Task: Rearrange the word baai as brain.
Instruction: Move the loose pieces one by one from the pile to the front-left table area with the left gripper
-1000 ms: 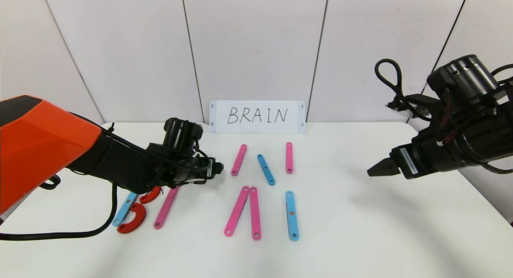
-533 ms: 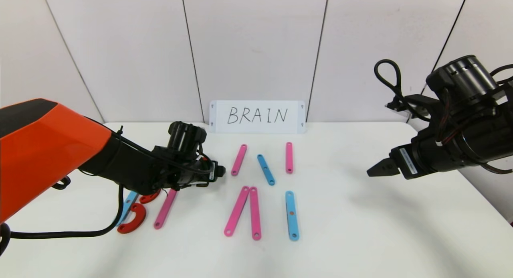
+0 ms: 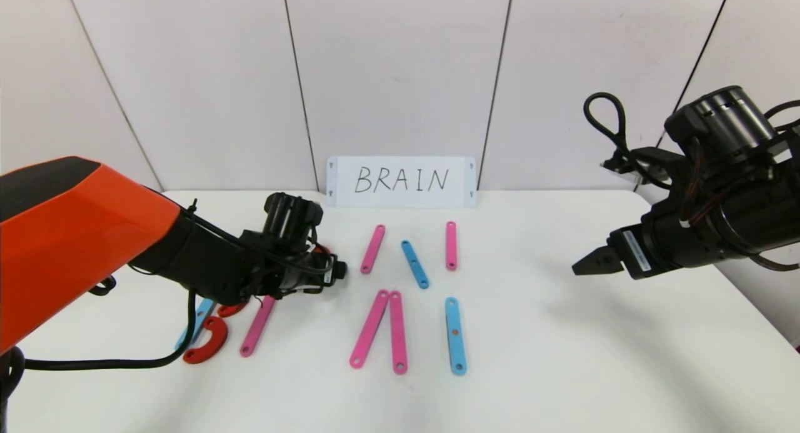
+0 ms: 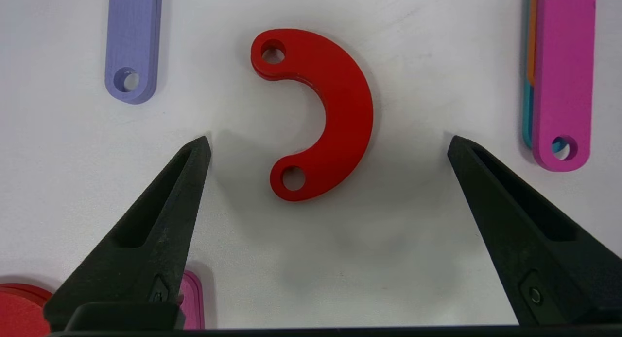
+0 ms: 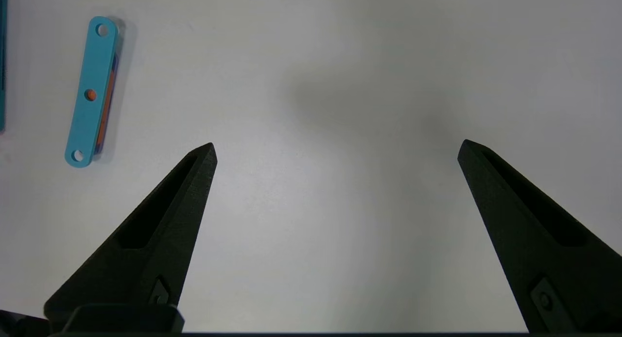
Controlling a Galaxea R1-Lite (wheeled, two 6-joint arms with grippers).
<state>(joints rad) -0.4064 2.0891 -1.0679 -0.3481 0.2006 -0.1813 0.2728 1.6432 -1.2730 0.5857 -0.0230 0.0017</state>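
A: Where is the left gripper [image 4: 328, 140], and how do its fingers stand?

B: It hangs low over the white table [image 3: 562, 358], on the robot's left of the letter pieces. Its two black fingers [image 4: 160, 215] are spread wide and hold nothing. A red curved piece [image 4: 325, 113] lies flat on the table between the tips, touching neither.

A: What surrounds that curve in the left wrist view?

B: The end of a purple strip [image 4: 131, 45] lies apart on one side. A pink strip stacked on teal and orange layers [image 4: 561, 79] lies apart on the other. Edges of another red piece [image 4: 19, 308] and a pink one show behind one finger.

A: How do the letter pieces lie in the head view?

B: Below the white card reading BRAIN [image 3: 401, 181] sit a short pink strip [image 3: 372, 249], a short blue strip [image 3: 414, 264] and a second short pink strip [image 3: 450, 245], all apart. Nearer the robot, two long pink strips [image 3: 381, 330] meet at their far ends, with a long blue strip [image 3: 455, 336] just beside them. On the robot's left lie a pink strip [image 3: 257, 327], a red curve [image 3: 207, 342] and a blue strip [image 3: 190, 323] partly hidden by the arm.

A: And the right gripper [image 5: 335, 150]?

B: It hovers above bare table on the robot's right, well apart from the pieces, fingers spread and empty. A blue strip [image 5: 90, 91] shows at the edge of its wrist view.
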